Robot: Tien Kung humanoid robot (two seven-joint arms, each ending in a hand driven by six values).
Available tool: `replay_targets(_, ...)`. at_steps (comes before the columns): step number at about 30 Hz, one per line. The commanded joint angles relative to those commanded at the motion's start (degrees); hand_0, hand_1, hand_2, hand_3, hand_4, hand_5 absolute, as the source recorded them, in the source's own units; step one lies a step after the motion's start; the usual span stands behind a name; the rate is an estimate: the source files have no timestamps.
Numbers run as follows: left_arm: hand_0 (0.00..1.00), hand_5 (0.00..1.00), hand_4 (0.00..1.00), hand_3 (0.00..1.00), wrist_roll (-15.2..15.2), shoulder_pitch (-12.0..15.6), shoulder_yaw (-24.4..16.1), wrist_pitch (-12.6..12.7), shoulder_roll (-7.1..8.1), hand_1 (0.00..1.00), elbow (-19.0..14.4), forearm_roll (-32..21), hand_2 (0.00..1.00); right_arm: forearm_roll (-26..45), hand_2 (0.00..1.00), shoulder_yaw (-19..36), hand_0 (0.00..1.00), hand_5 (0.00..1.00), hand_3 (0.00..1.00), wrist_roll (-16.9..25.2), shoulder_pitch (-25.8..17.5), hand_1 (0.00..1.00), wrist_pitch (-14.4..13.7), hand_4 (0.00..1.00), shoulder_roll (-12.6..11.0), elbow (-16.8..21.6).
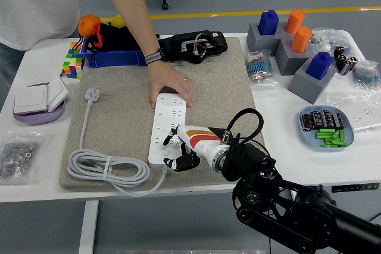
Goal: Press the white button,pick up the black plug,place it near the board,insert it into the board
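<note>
A white power strip lies lengthwise on the beige mat. Its white plug and coiled white cable lie to its left. My right hand is at the strip's near end, fingers curled and just above it, holding nothing. A black cable loop rises just behind my wrist; the black plug itself is hidden there. A person's hand lies flat on the strip's far end. My left arm is out of view.
A black device and a blue bin with fruit stand at the mat's far edge. At the left are a colour cube, a purple dish and a bag of screws. At the right are grey blocks and a blue dish.
</note>
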Motion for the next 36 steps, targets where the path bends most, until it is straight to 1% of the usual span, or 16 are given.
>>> replay_targets(1, 0.625, 0.400, 0.562, 0.697, 0.0, 0.0, -0.1, 0.0, -0.01, 0.630, 0.0, 0.1, 0.636, -0.4, 0.174, 0.5, 0.089, 0.273, 0.660, -0.1, 0.0, 0.073, 0.1, 0.740, -0.1, 1.0)
replay_targets(5, 0.626, 0.400, 0.562, 0.697, 0.0, 0.1, -0.2, 0.0, -0.05, 0.630, 0.0, 0.2, 0.636, -1.4, 0.176, 1.6, 0.100, 0.273, 0.660, 0.0, -0.3, 0.081, 0.1, 0.739, -0.4, 3.0)
replay_targets(8, 0.626, 0.400, 0.562, 0.697, 0.0, 0.0, -0.2, 0.0, -0.10, 0.630, 0.0, 0.3, 0.636, -2.4, 0.176, 2.6, 0.100, 0.273, 0.660, 1.1, -0.8, 0.081, -0.5, 0.739, -0.7, 3.7)
replay_targets(9, 0.626, 0.400, 0.562, 0.697, 0.0, 0.0, -0.2, 0.0, -0.13, 0.630, 0.0, 0.2, 0.636, -2.8, 0.204, 3.1, 0.226, 0.271, 0.662, 1.8, -1.0, 0.155, -0.9, 0.732, -0.8, 3.6)
replay_targets(14, 0.626, 0.400, 0.562, 0.697, 0.0, -0.1, -0.2, 0.1, -0.15, 0.630, 0.0, 0.1, 0.636, -4.2, 0.204, 5.3, 0.226, 0.271, 0.662, 5.0, -2.2, 0.155, -2.7, 0.732, -1.6, 2.3)
replay_targets(15, 0.625, 0.399, 0.561, 0.697, 0.0, -0.1, -0.1, 0.1, -0.15, 0.630, 0.0, 0.0, 0.636, -4.4, 0.513, 5.9, 0.546, 0.255, 0.658, 6.1, -2.6, 0.513, -3.2, 0.768, -1.8, 2.0)
replay_targets(20, 0.625, 0.399, 0.561, 0.697, 0.0, 0.0, -0.2, 0.1, -0.22, 0.630, 0.0, -0.1, 0.636, -6.5, 0.513, 8.4, 0.546, 0.255, 0.658, 10.9, -4.4, 0.513, -4.5, 0.768, -2.9, 0.8)
replay_targets(21, 0.626, 0.401, 0.561, 0.698, 0.0, 0.0, -0.2, 0.1, -0.23, 0.630, 0.0, 0.0, 0.636, -6.8, 0.717, 8.8, 0.753, 0.235, 0.741, 11.6, -4.7, 0.764, -4.5, 0.831, -3.2, 0.7)
replay_targets(26, 0.626, 0.401, 0.561, 0.698, 0.0, -0.1, -0.2, 0.1, -0.27, 0.630, 0.0, 0.2, 0.636, -6.9, 0.717, 10.8, 0.753, 0.235, 0.741, 14.5, -6.5, 0.764, -3.9, 0.831, -4.5, 0.2)
replay_targets(27, 0.626, 0.398, 0.560, 0.698, -0.1, 0.0, -0.3, 0.1, -0.29, 0.630, 0.0, 0.1, 0.636, -6.8, 0.895, 11.2, 0.953, 0.270, 0.886, 15.0, -6.8, 0.924, -3.9, 0.998, -4.7, 0.1)
replay_targets(30, 0.626, 0.398, 0.560, 0.698, -0.1, 0.0, -0.3, 0.1, -0.37, 0.630, 0.0, 0.1, 0.636, -6.2, 0.895, 12.3, 0.953, 0.270, 0.886, 16.1, -7.9, 0.924, -3.9, 0.998, -5.1, -0.7)
replay_targets(36, 0.626, 0.398, 0.560, 0.697, -0.1, -0.1, -0.2, 0.1, -0.43, 0.630, 0.0, -0.1, 0.636, -5.9, 0.906, 14.0, 0.959, 0.273, 0.899, 16.2, -9.6, 0.934, -4.2, 0.998, -5.9, -2.4)
